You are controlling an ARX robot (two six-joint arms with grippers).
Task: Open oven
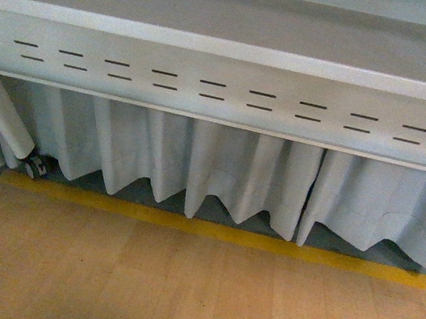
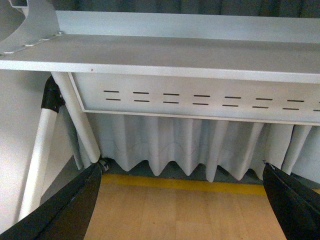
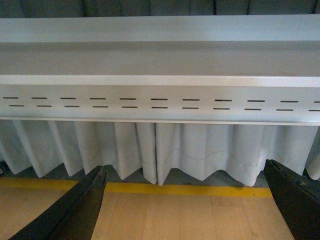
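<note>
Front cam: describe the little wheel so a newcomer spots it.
Find the long grey slotted panel. Follow the slanted white leg at its left end down: the wheel sits at its foot, beyond the yellow stripe. It is the only dark round thing among pale curtain folds.

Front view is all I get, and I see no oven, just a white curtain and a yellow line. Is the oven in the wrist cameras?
Observer: No, neither wrist view shows the oven; both face the slotted panel and the curtain.
Operator: Are my grippers open?
Observer: The left gripper has its fingers spread wide, holding nothing.
Operator: And the other?
Observer: The right gripper is spread wide too, empty.
</note>
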